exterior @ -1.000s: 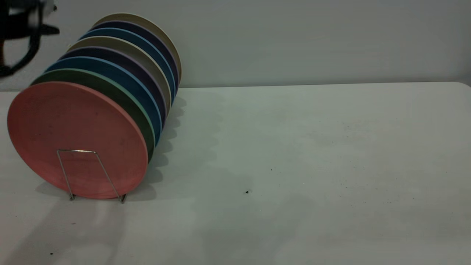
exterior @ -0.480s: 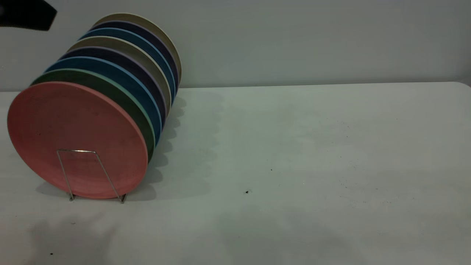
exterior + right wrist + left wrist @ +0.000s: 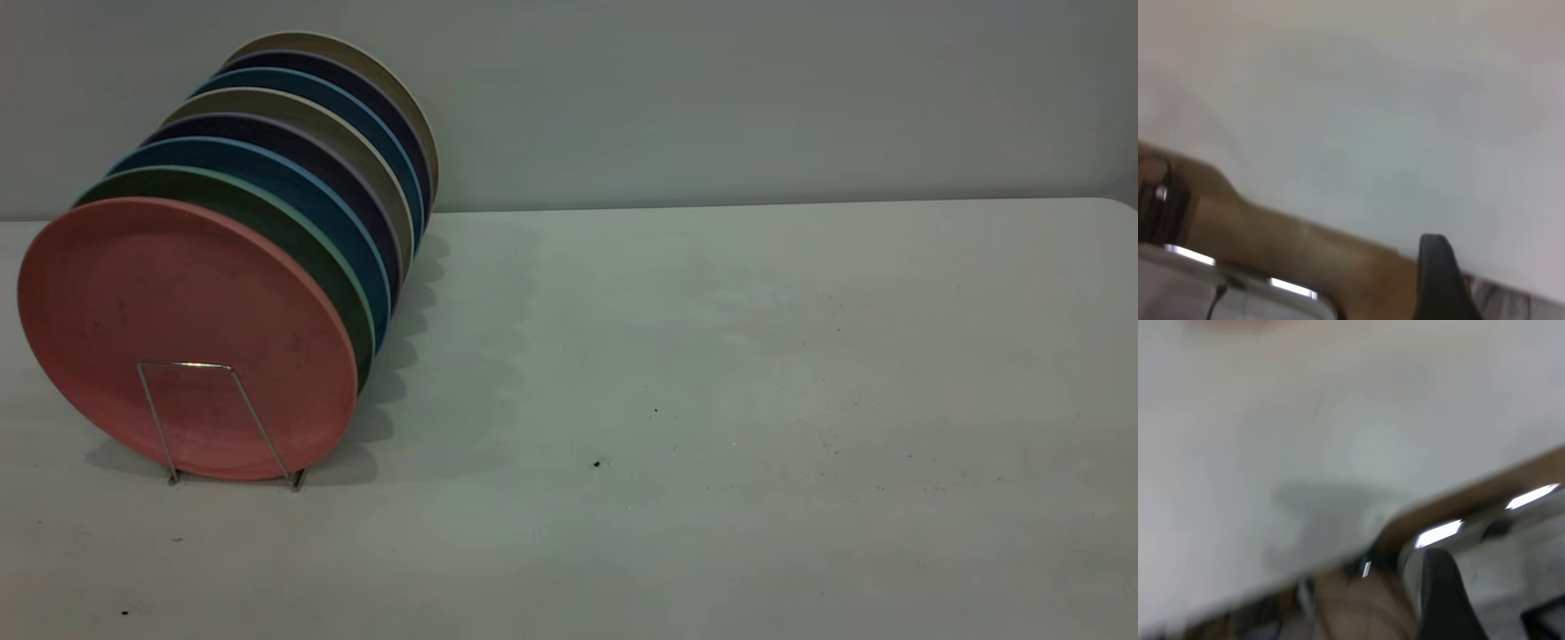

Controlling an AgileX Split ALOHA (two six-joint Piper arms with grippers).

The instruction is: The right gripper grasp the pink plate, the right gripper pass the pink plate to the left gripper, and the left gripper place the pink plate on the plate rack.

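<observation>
The pink plate [image 3: 178,333] stands upright in the front slot of the plate rack [image 3: 218,418], resting against the rack's front wire loop. It is at the left of the table in the exterior view. Neither gripper shows in the exterior view. A blurred black part of my left gripper [image 3: 1441,597] shows in the left wrist view, over the white table's edge. A black part of my right gripper [image 3: 1438,280] shows in the right wrist view, also by the table's edge. Neither holds the plate.
Behind the pink plate the rack holds several more upright plates: a green one [image 3: 293,236], blue ones, dark purple ones and beige ones. The white table [image 3: 711,356] stretches to the right, with a grey wall behind it.
The black left gripper, seen at the upper left of the exterior view, has moved out of that view. Its shadow on the table's front left has gone. The plates have not moved.
</observation>
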